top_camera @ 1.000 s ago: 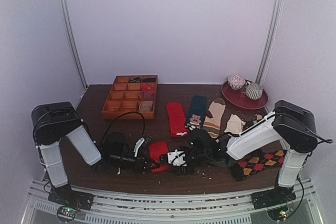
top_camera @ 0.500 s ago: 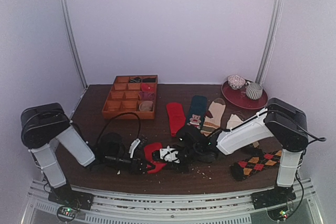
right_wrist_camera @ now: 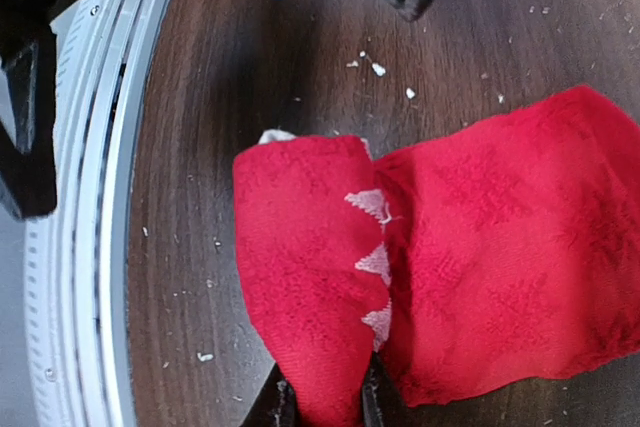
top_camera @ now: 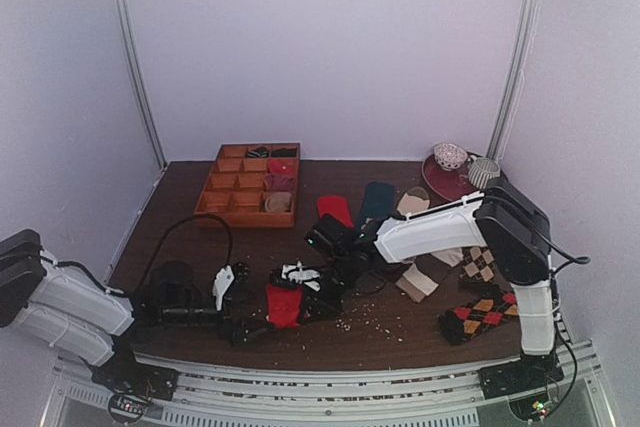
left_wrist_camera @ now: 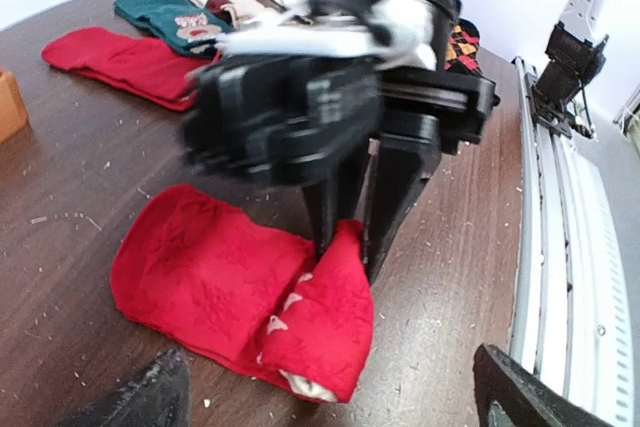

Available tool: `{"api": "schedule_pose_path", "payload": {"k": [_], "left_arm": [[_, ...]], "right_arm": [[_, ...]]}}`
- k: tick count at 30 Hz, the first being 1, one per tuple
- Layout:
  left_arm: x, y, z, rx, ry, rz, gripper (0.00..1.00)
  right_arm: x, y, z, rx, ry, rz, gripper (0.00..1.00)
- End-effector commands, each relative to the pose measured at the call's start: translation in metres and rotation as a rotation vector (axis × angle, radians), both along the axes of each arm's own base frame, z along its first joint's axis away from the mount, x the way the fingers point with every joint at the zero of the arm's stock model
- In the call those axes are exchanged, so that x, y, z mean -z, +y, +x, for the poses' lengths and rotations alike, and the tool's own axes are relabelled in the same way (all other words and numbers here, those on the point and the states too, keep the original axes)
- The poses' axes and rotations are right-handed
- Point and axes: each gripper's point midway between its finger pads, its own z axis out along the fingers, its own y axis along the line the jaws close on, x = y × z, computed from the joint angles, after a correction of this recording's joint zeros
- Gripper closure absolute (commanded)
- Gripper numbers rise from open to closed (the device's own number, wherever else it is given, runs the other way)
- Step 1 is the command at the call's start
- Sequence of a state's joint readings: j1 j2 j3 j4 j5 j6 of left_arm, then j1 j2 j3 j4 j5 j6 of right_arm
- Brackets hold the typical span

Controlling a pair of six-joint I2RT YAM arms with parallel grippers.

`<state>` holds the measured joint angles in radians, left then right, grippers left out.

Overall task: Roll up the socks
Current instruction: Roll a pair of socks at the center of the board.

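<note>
A red sock (top_camera: pixel 283 305) with a cream patterned end lies near the table's front. Its end is folded over the rest (left_wrist_camera: pixel 325 317). My right gripper (right_wrist_camera: pixel 325 405) is shut on that folded end (right_wrist_camera: pixel 300 277), pinching the fabric between both fingers, as the left wrist view also shows (left_wrist_camera: pixel 350 237). My left gripper (left_wrist_camera: pixel 330 402) stands wide open just left of the sock (top_camera: pixel 236 309), with nothing between its fingers. Further back lie a second red sock (top_camera: pixel 335 209), a dark teal sock (top_camera: pixel 376 197) and a beige striped sock (top_camera: pixel 412 201). An argyle sock (top_camera: pixel 490 312) lies at the front right.
A wooden compartment tray (top_camera: pixel 213 209) sits at the back left, with small items in some cells. A dark red plate (top_camera: pixel 447 183) with two bowls stands at the back right. Another folded beige sock (top_camera: pixel 424 279) lies under the right arm. Crumbs dot the wood; a metal rail (left_wrist_camera: pixel 560 207) runs along the near edge.
My left gripper has opened, let go of the red sock and drawn back to the left. The right gripper has closed on the folded end and carried it leftward.
</note>
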<state>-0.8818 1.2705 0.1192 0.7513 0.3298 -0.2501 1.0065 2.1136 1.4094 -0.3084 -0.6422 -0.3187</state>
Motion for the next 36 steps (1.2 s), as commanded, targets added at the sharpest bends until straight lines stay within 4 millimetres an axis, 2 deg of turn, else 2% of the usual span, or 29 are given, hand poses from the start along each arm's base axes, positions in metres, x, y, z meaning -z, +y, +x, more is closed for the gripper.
{"api": "schedule_pose_path", "payload": {"k": [1,4,10,13,16,17,20,23,25,29,32,36], "left_arm": [[-0.011,-0.008,0.007,0.024,-0.159,-0.009,0.02],[-0.006,-0.007,0.022,-0.041,-0.203,0.044,0.02],[-0.046,0.016,0.043,-0.248,-0.35,-0.024,0.02],[-0.06,0.028,0.049,-0.308,-0.41,-0.036,0.02],[-0.072,0.049,0.065,-0.475,-0.408,-0.071,0.02],[-0.074,0.051,0.067,-0.492,-0.4,-0.076,0.02],[-0.072,0.034,0.052,-0.352,-0.416,-0.063,0.02],[-0.056,0.016,0.032,-0.188,-0.381,-0.042,0.03],[-0.04,0.006,0.017,-0.087,-0.324,-0.032,0.07],[-0.022,-0.016,-0.002,0.014,-0.289,0.013,0.13],[-0.008,-0.029,-0.009,0.062,-0.289,0.066,0.16],[-0.001,-0.036,-0.004,0.062,-0.31,0.084,0.17]], "right_arm": [[0.04,-0.049,-0.026,0.058,0.231,-0.337,0.84],[0.04,-0.046,-0.019,0.114,0.288,-0.349,0.84],[0.05,-0.044,-0.013,0.165,0.295,-0.374,0.84],[0.05,-0.042,-0.012,0.176,0.295,-0.369,0.84],[0.051,-0.04,-0.009,0.189,0.293,-0.363,0.84],[0.051,-0.039,-0.009,0.192,0.294,-0.362,0.84],[0.051,-0.036,-0.009,0.196,0.303,-0.354,0.84],[0.052,-0.036,-0.009,0.202,0.309,-0.353,0.84],[0.052,-0.036,-0.009,0.204,0.313,-0.356,0.84],[0.05,-0.035,-0.01,0.21,0.33,-0.365,0.84],[0.05,-0.036,-0.01,0.219,0.354,-0.368,0.84],[0.052,-0.038,-0.01,0.221,0.358,-0.381,0.84]]}}
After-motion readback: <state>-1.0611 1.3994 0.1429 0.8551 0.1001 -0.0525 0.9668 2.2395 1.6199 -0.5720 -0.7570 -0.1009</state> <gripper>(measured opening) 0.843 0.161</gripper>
